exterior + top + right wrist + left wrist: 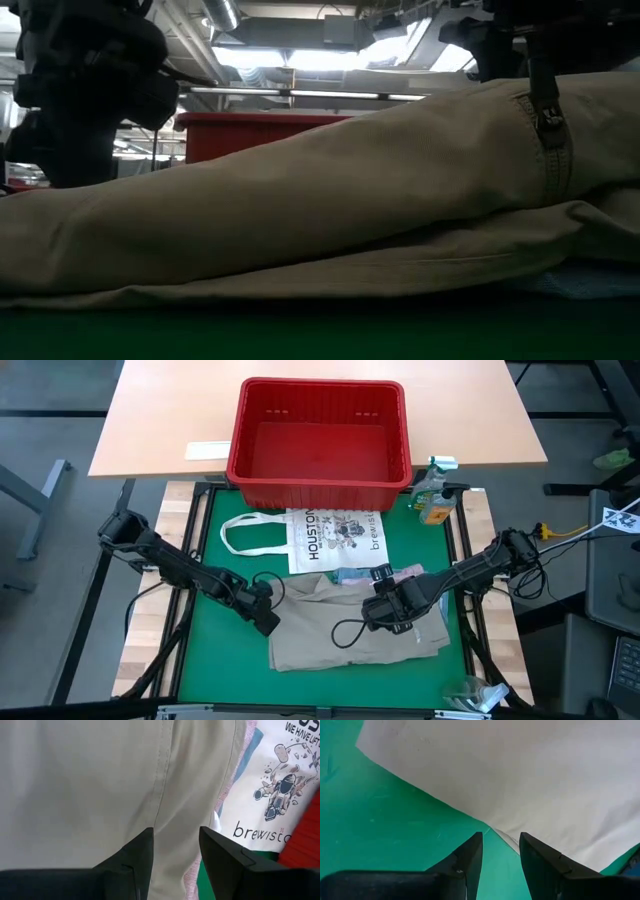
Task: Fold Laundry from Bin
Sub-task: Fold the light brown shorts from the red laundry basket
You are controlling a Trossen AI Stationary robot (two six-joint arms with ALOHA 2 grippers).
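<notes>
- a khaki-grey garment (pixel 350 625) is spread flat on the green mat (pixel 215 670), filling the middle of the mat's near half, with its long side along the near edge.
- in the low view the same garment (pixel 330 200) is seen as layered folds lying on the mat, with a stitched seam and a zip pull near its right end.
- light blue and pale pink pieces (pixel 385 573) are partly covered by the khaki garment's far edge, toward the mat's right side; only a strip of them shows.
- a flat white tote bag (pixel 335 538) printed "houston" is laid between the garment and the bin, its handles reaching toward the mat's left edge.
- the red bin (pixel 320 430) is set on the wooden table (pixel 160 420) past the mat's far edge; no cloth is seen inside it.
- the left gripper (pixel 268 622) is held low at the khaki garment's left edge; in its wrist view its fingers (pixel 470 860) are parted, with a corner of the cloth edge just ahead of the gap and nothing clamped.
- the right gripper (pixel 385 610) is poised over the garment's right half; in its wrist view its fingers (pixel 140 855) are parted above a seam, with no cloth seen gripped.
- a small bottle (pixel 433 500) stands by the mat's far right corner.
</notes>
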